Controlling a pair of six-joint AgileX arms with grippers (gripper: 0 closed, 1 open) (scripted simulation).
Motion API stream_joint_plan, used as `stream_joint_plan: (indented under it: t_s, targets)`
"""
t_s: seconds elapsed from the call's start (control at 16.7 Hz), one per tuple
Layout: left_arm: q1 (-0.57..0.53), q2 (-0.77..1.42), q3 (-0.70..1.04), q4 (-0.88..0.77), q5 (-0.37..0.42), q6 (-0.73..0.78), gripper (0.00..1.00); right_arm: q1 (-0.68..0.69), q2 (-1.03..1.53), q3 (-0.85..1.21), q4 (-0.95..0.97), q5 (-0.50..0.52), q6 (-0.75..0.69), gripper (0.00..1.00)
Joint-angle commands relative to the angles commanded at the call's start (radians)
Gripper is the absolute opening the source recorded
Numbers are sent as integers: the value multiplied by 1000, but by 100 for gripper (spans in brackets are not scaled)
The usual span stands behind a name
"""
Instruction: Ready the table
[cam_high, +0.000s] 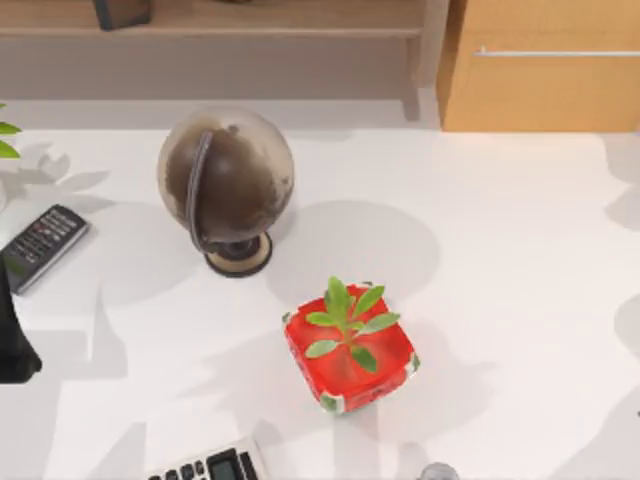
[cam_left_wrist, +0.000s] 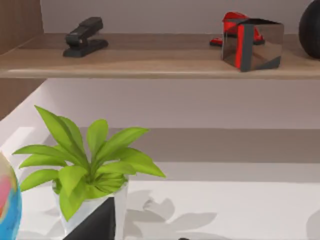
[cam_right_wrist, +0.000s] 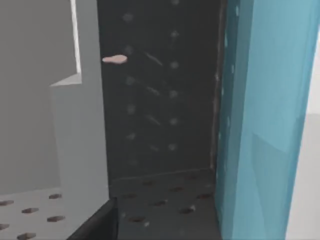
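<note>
White, smooth table holds globe and red planter.

text: none legible | remote: buttons, markings too small to read | calculator: keys, no readable digits | globe: no readable lettering

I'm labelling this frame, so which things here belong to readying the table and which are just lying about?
Part of the job:
- table

Lying about:
- globe
- red potted plant
- remote
- calculator
- white potted plant
- stapler
- mirrored cube
- drawer unit
</note>
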Motion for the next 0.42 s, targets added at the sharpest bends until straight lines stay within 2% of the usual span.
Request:
stream_joint_plan:
  t_s: [0.42]
  targets:
    - [0,0,0,0,0,0,100,-47,-74,-124,28,-37,-14,100]
